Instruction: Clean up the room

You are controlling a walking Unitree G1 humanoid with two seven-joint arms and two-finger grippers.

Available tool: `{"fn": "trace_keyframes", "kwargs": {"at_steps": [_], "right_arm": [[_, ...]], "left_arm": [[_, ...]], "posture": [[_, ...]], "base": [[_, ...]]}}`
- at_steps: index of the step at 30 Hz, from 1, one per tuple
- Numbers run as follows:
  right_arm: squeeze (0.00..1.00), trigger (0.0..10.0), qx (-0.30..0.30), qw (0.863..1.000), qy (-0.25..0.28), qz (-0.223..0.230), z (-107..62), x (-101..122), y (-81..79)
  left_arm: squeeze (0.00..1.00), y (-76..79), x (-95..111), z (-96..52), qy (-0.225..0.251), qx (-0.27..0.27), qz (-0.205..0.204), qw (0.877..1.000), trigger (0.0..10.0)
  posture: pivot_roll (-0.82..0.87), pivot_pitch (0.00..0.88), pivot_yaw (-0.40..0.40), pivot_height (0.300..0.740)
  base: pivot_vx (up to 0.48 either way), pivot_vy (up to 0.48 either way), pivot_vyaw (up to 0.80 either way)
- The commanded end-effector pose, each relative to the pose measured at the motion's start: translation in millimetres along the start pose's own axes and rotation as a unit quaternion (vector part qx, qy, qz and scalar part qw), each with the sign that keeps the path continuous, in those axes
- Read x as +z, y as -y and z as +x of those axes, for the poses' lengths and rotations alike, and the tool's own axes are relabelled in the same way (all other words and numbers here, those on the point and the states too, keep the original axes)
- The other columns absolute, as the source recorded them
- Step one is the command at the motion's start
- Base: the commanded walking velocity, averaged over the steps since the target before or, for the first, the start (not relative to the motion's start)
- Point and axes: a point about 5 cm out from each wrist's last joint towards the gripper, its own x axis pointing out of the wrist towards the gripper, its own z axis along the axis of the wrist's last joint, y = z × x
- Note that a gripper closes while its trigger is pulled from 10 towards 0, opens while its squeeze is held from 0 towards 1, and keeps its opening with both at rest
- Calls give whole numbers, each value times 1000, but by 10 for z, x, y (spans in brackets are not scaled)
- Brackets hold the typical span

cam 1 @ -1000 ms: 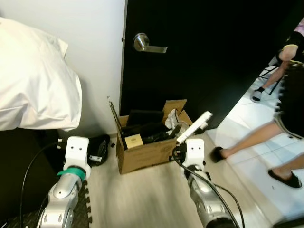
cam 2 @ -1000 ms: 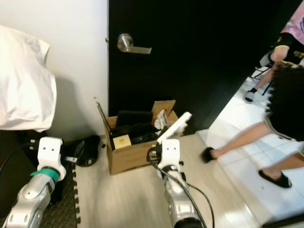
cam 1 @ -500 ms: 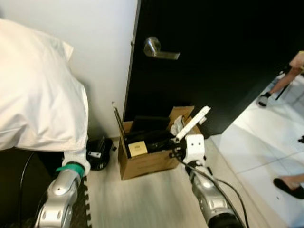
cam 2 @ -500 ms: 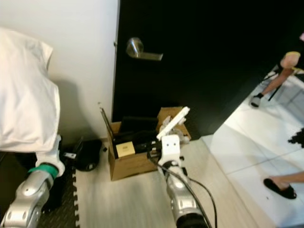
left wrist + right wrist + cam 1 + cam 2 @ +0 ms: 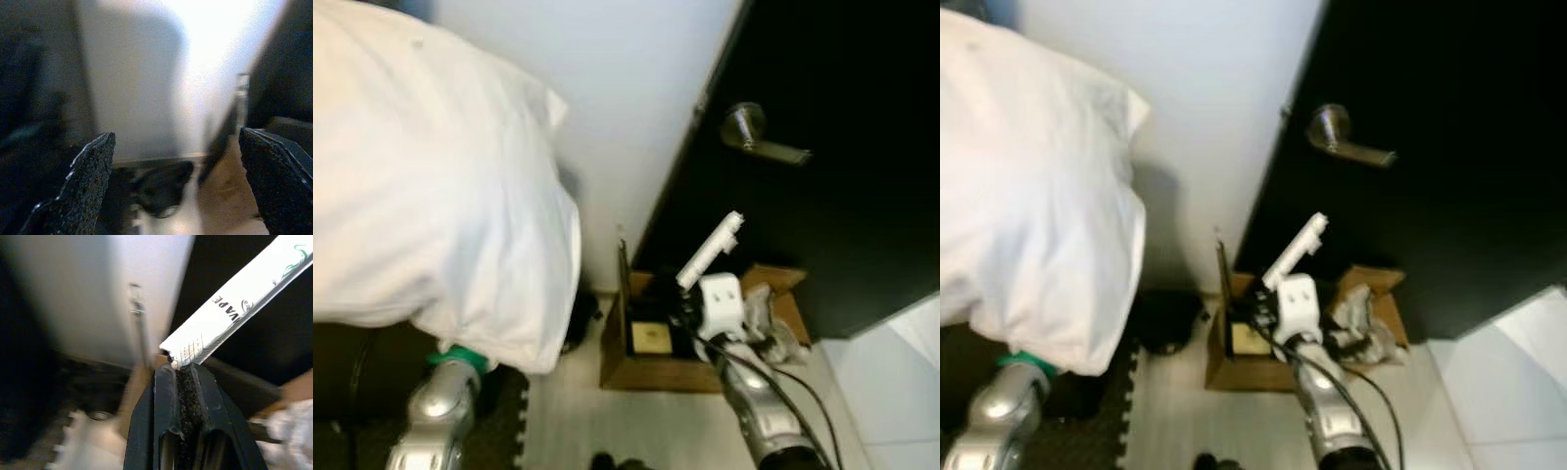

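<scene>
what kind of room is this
Probably a bedroom or hotel-style room, near its entrance: a big white pillow lies at the left, a black door with a metal lever handle stands ahead, and an open cardboard box of clutter sits on the floor.

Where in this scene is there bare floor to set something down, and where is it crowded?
Bare pale floor lies in front of the box, between the dark mat and the right arm. More bare tile lies beside the door. The box is crowded with dark items and crumpled paper. The right pincer, shut on a white strip, hangs over it.
</scene>
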Motion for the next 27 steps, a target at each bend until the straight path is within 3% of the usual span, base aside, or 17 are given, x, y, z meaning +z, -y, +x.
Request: {"fn": "trace_keyframes", "kwargs": {"at_steps": [1, 7, 27], "right_arm": [[0, 10000, -2, 1000, -5, 8, -37, -20, 28], [0, 10000, 5, 1000, -12, 3, -78, -39, 16], [0, 10000, -1, 1000, -25, 0, -151, -44, 87]], "left_arm": [[0, 29, -15, -35, -6, 0, 6, 1000, 10000], [0, 75, -23, -86, -10, -6, 15, 1000, 10000], [0, 184, 48, -118, 7, -26, 39, 999, 10000]], "posture": [[57, 145, -210, 740], [53, 156, -225, 740], [43, 172, -228, 740]], "base": [[266, 0, 0], [265, 0, 0], [0, -29, 0]]}}
